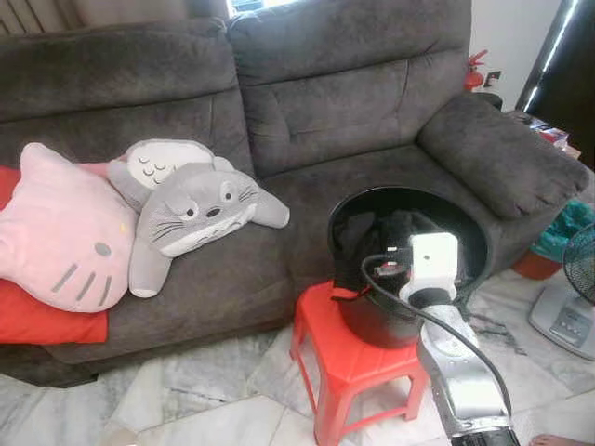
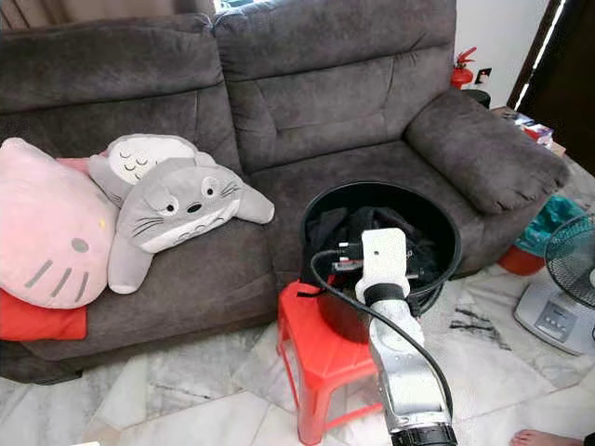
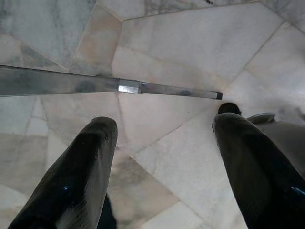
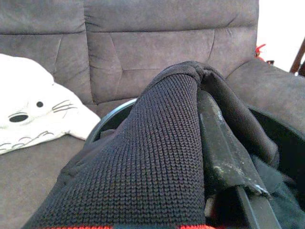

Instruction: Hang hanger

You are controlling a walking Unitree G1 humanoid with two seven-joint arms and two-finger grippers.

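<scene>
Draped over the right gripper (image 4: 224,157), with its black fingers, a black knit garment (image 4: 157,157) with a thin red edge stripe hangs over a black bucket (image 1: 469,218). The bucket sits on a bright red stool (image 1: 349,358). Beyond the gripper is a dark grey sofa (image 1: 325,102) holding a grey-and-white whiskered plush (image 1: 191,218) and a pale pink cat-face cushion (image 1: 56,228) on red cloth (image 1: 46,321). The floor (image 3: 190,43) under the left gripper (image 3: 162,167) is pale, grey-veined marble.
</scene>
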